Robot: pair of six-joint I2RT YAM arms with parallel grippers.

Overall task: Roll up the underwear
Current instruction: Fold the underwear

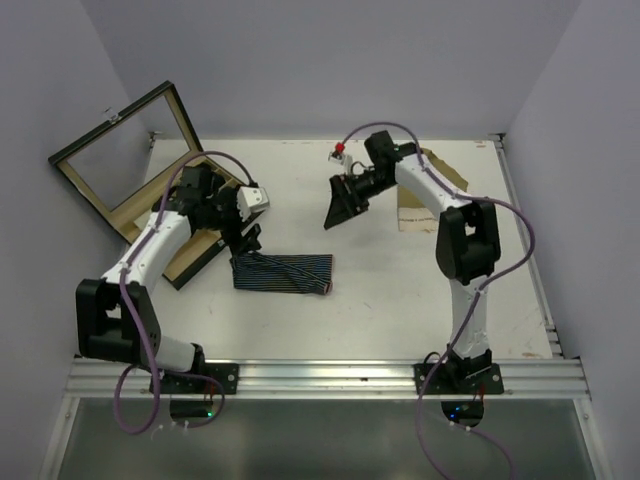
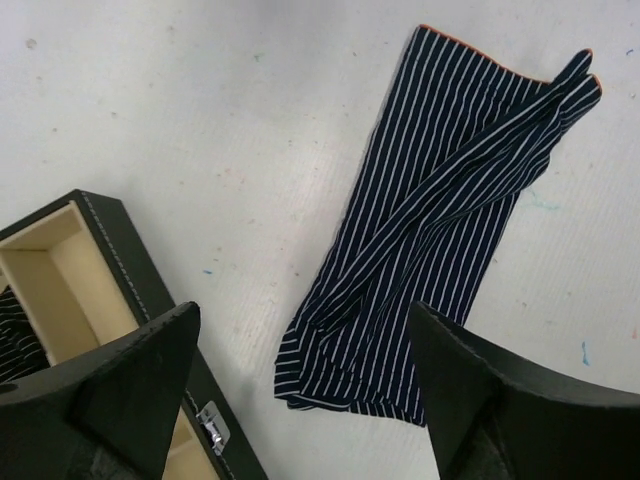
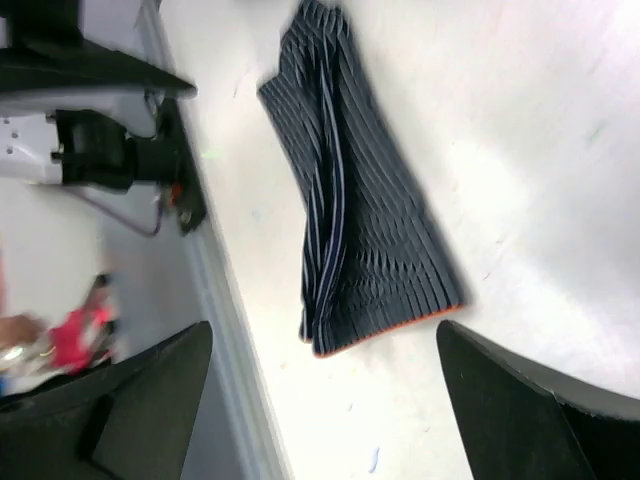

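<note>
Navy underwear with thin white stripes and an orange waistband edge (image 1: 283,272) lies folded into a long flat strip on the white table. It also shows in the left wrist view (image 2: 430,230) and the right wrist view (image 3: 350,210). My left gripper (image 1: 246,240) is open and empty, hovering well above the table near the strip's left end (image 2: 305,400). My right gripper (image 1: 338,208) is open and empty, raised above the table behind the strip's right end (image 3: 325,400).
An open black box with a tan lining (image 1: 195,250) lies at the left, its corner and metal latch by my left fingers (image 2: 80,280). Its glass lid (image 1: 125,150) leans at the far left. A brown paper piece (image 1: 420,195) lies at the back right.
</note>
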